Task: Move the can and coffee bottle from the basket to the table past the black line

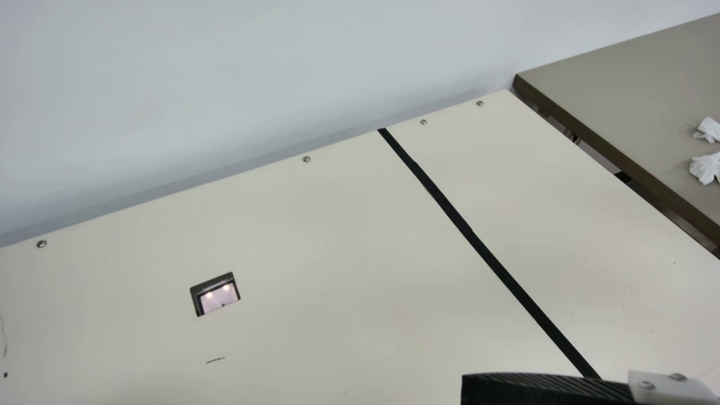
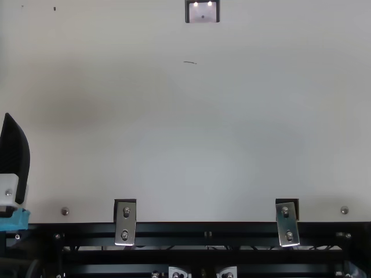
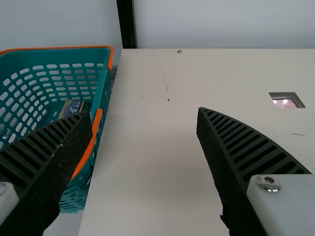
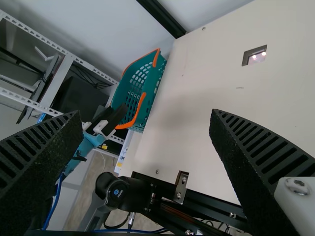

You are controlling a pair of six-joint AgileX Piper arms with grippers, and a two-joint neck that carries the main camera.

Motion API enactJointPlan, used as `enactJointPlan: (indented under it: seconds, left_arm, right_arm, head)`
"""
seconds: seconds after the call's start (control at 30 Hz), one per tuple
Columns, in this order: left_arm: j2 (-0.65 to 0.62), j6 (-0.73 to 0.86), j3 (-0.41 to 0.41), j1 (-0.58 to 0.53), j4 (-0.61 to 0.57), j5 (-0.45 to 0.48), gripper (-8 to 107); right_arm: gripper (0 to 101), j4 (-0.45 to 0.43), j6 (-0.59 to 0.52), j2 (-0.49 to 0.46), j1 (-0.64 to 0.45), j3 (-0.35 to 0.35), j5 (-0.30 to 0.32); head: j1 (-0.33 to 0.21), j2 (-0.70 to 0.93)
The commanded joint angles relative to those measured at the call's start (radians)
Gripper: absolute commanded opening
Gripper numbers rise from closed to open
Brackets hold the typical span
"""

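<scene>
My right gripper shows in part at the main view's bottom right, by the near end of the black line. In the right wrist view, the right gripper is open with nothing between its fingers. At the top view's left edge is part of my left gripper. The left gripper is open and empty in its own wrist view, one finger overlapping the teal basket. Inside the basket lies a dark printed item with gold-coloured edges, perhaps the can; the finger partly hides it. I cannot make out the coffee bottle.
The basket stands at the cream table's left side, beside a metal shelf. A square cutout lies in the table left of the line. A grey-brown table with crumpled white tissues adjoins at right.
</scene>
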Motion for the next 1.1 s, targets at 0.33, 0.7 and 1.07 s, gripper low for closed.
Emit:
enactJointPlan:
  seconds: [0.33,0.7,1.07]
  left_arm:
    - [0.000,0.000,0.000,0.000,0.000,0.000,90]
    - [0.000,0.000,0.000,0.000,0.000,0.000,90]
    - [0.000,0.000,0.000,0.000,0.000,0.000,90]
  right_arm:
    - [101,0.000,0.000,0.000,0.000,0.000,0.000]
    - [101,0.000,0.000,0.000,0.000,0.000,0.000]
    - [101,0.000,0.000,0.000,0.000,0.000,0.000]
  head:
    - [-0.020,0.018]
    - [0.017,0.069]
    - [0.060,0.356]
